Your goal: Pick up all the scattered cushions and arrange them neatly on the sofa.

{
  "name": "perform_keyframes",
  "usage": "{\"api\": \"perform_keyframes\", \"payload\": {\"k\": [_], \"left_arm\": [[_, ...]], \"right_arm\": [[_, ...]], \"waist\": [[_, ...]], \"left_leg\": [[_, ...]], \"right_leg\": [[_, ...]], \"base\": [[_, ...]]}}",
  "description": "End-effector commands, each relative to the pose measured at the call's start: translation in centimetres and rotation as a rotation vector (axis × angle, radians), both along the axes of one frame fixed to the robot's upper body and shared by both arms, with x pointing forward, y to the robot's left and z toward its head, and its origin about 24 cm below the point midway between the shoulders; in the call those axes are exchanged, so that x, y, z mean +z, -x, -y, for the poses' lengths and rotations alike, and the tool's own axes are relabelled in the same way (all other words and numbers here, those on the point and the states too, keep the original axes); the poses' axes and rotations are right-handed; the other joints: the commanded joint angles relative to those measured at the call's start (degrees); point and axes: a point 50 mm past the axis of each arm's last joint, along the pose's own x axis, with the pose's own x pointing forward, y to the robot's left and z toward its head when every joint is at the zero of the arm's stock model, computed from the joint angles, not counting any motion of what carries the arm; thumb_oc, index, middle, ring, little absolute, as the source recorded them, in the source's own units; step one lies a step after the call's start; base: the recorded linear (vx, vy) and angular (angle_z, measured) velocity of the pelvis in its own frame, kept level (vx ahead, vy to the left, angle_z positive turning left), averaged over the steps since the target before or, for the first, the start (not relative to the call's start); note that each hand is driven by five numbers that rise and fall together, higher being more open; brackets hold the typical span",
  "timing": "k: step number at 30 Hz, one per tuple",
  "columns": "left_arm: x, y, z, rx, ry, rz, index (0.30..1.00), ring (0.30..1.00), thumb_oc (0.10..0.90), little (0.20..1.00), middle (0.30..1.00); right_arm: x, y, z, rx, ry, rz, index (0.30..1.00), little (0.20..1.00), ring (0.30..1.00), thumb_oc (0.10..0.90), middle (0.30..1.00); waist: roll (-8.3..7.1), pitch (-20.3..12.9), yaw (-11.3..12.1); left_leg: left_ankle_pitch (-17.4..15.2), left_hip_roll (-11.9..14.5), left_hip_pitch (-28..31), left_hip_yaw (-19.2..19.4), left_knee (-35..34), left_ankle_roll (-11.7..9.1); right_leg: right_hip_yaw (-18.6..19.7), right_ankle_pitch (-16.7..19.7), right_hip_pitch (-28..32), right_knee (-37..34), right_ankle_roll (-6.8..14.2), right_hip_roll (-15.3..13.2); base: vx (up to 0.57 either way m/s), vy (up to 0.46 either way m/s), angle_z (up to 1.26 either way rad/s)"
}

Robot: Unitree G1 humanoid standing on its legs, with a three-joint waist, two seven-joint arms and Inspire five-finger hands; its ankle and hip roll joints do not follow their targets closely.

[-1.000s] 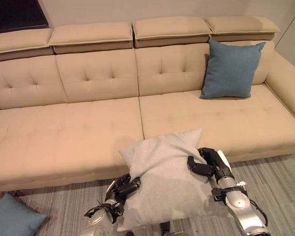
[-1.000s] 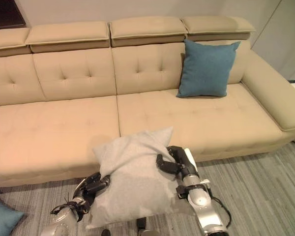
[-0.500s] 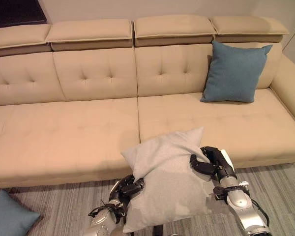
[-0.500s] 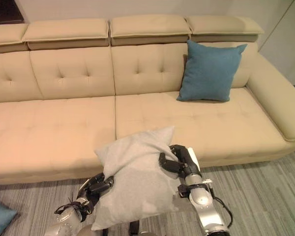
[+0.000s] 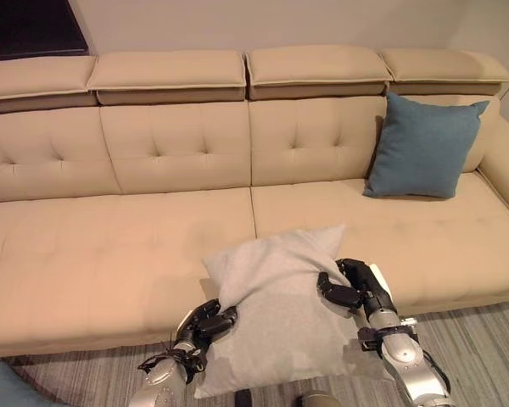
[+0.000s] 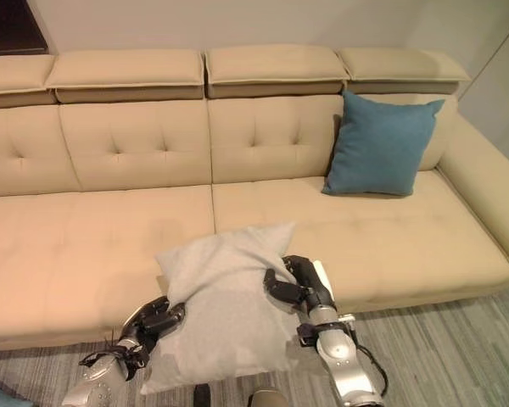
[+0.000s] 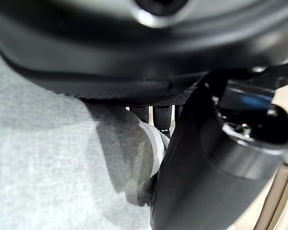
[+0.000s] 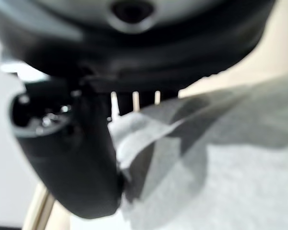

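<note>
A light grey cushion [image 5: 280, 305] hangs between my two hands over the front edge of the beige sofa [image 5: 110, 263], its top corner above the seat. My left hand [image 5: 205, 322] is shut on the cushion's left edge, and my right hand [image 5: 349, 288] is shut on its right edge. The left wrist view shows grey cloth [image 7: 48, 163] pinched under the thumb, and the right wrist view shows the cloth [image 8: 221, 158] bunched by the thumb. A blue cushion [image 5: 424, 146] leans upright against the backrest at the sofa's right end.
A corner of another blue cushion [image 5: 0, 397] lies on the striped grey carpet [image 5: 483, 348] at the lower left. The sofa's left and middle seats are bare. The right armrest [image 6: 488, 199] borders the blue cushion.
The camera has shifted, and the sofa now sits lower and further right in view. The grey cushion has moved a little forward over the seat edge, still held by both hands.
</note>
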Motion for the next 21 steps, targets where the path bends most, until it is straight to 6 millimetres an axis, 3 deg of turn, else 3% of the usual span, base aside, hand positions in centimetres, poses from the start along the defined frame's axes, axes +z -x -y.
{"api": "perform_keyframes", "payload": {"k": [1,3,6,9,10,12,13,16,19,21], "left_arm": [[5.5,-4.2,5.7,-0.128,0.197,0.344,0.300,0.300,0.400,0.300,0.300],[5.6,-4.4,5.9,-0.119,0.208,0.348,0.300,0.300,0.400,0.300,0.300],[5.9,-4.6,6.2,-0.132,0.212,0.360,0.300,0.300,0.400,0.300,0.300],[5.8,-4.6,6.7,-0.134,0.227,0.357,0.300,0.300,0.400,0.300,0.300],[5.7,-4.4,7.1,-0.151,0.236,0.350,0.300,0.300,0.400,0.300,0.300],[5.8,-4.5,7.2,-0.155,0.229,0.355,0.300,0.300,0.400,0.300,0.300],[5.8,-4.5,7.5,-0.178,0.222,0.353,0.300,0.300,0.400,0.300,0.300],[5.6,-4.5,7.4,-0.175,0.225,0.345,0.300,0.300,0.400,0.300,0.300],[5.2,-4.2,7.6,-0.191,0.225,0.327,0.300,0.300,0.400,0.300,0.300],[5.0,-4.1,7.5,-0.197,0.209,0.319,0.300,0.300,0.400,0.300,0.300]], "right_arm": [[5.1,-2.8,-2.0,0.097,-0.067,0.273,0.300,0.300,0.300,0.400,0.300],[5.1,-2.8,-1.8,0.089,-0.062,0.273,0.300,0.300,0.300,0.400,0.300],[5.0,-2.7,-1.6,0.087,-0.060,0.268,0.300,0.300,0.300,0.400,0.300],[4.4,-2.2,-0.9,0.058,-0.058,0.244,0.300,0.300,0.300,0.400,0.300],[4.5,-2.0,-0.3,0.042,-0.043,0.253,0.300,0.300,0.300,0.400,0.300],[4.5,-1.9,0.1,0.023,-0.046,0.252,0.300,0.300,0.300,0.400,0.300],[4.4,-1.7,0.7,0.005,-0.047,0.251,0.300,0.300,0.300,0.400,0.300],[4.3,-1.5,1.2,-0.002,-0.048,0.238,0.300,0.300,0.300,0.400,0.300],[4.1,-1.2,1.7,-0.011,-0.035,0.225,0.300,0.300,0.300,0.400,0.300],[4.0,-1.0,1.9,-0.026,-0.038,0.221,0.300,0.300,0.300,0.400,0.300]], "waist": [[-1.11,-3.61,-0.87],[-1.45,-3.30,-1.81],[-1.85,-3.22,-2.20],[-2.42,-4.30,-2.80],[-2.20,-4.62,-3.12],[-2.01,-4.59,-3.57],[-2.19,-4.01,-3.76],[-3.07,-3.08,-3.59],[-3.51,-3.37,-3.11],[-3.76,-3.51,-2.86]], "left_leg": [[-9.97,1.41,1.23,-3.13,4.94,-3.12],[-10.76,1.10,2.87,-4.67,4.62,-3.51],[-11.98,1.12,4.42,-6.05,4.37,-4.07],[-13.76,2.37,4.92,-6.97,6.19,-5.58],[-14.01,3.61,4.49,-6.43,8.55,-7.06],[-12.86,4.46,3.39,-5.91,11.34,-8.13],[-9.89,5.46,0.14,-4.89,17.88,-9.29],[-7.78,6.29,-4.91,-3.46,24.97,-9.24],[-10.15,6.48,-6.40,-1.87,21.53,-8.28],[-9.30,6.28,-8.46,-1.03,18.06,-8.17]], "right_leg": [[-1.20,9.61,4.26,-14.33,0.33,3.10],[0.67,11.57,1.69,-17.05,0.88,4.56],[-0.14,12.51,2.17,-19.47,0.97,4.47],[1.03,12.64,4.22,-19.13,-0.32,4.72],[-0.27,11.86,5.56,-18.97,-0.98,4.69],[-1.00,11.19,6.69,-18.91,-1.61,4.88],[-1.70,10.17,8.31,-18.76,-2.65,4.88],[-2.17,8.90,9.95,-18.68,-4.07,4.57],[-2.82,7.50,11.57,-19.21,-4.14,4.11],[-3.58,6.63,12.82,-19.45,-4.06,3.83]], "base": [[0.23,-0.075,-0.14],[0.24,-0.112,-0.03],[0.19,-0.134,0.33],[0.20,-0.197,0.65],[0.16,-0.179,0.58],[0.12,-0.156,0.31],[0.05,-0.082,0.37],[0.08,-0.116,0.23],[0.11,-0.013,0.11],[0.14,0.033,0.13]]}}
